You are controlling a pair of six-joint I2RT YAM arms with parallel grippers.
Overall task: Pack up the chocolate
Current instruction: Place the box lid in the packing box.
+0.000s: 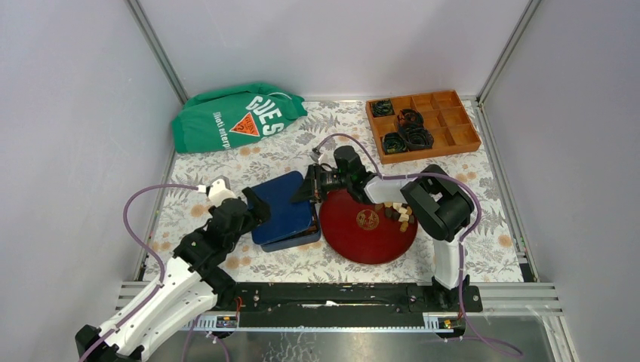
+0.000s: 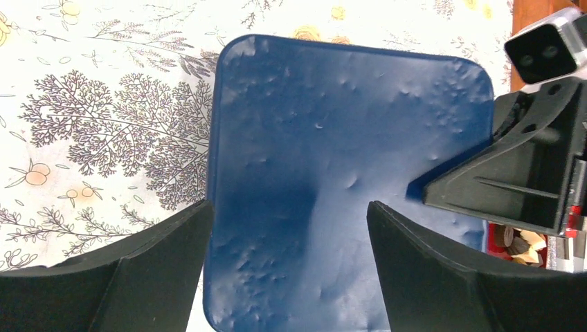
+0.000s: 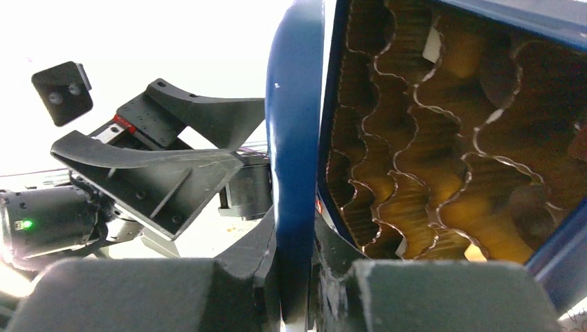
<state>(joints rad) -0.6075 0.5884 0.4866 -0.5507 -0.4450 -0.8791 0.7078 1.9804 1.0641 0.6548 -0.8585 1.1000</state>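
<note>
Several small brown and cream chocolate pieces (image 1: 396, 213) lie on the right side of the red plate (image 1: 355, 235); a few show in the left wrist view (image 2: 520, 242). A blue box (image 1: 285, 210) lies left of the plate. My right gripper (image 1: 311, 186) is shut on the edge of the blue lid (image 3: 294, 124), which stands lifted off the box, showing a gold tray (image 3: 429, 138) with wavy, empty pockets. My left gripper (image 2: 289, 228) is open at the lid's (image 2: 346, 138) left edge and holds nothing; it also shows in the right wrist view (image 3: 159, 159).
A green bag (image 1: 234, 117) lies at the back left. An orange compartment tray (image 1: 445, 121) with black coiled cables (image 1: 407, 132) stands at the back right. A flowered cloth (image 1: 483, 226) covers the table.
</note>
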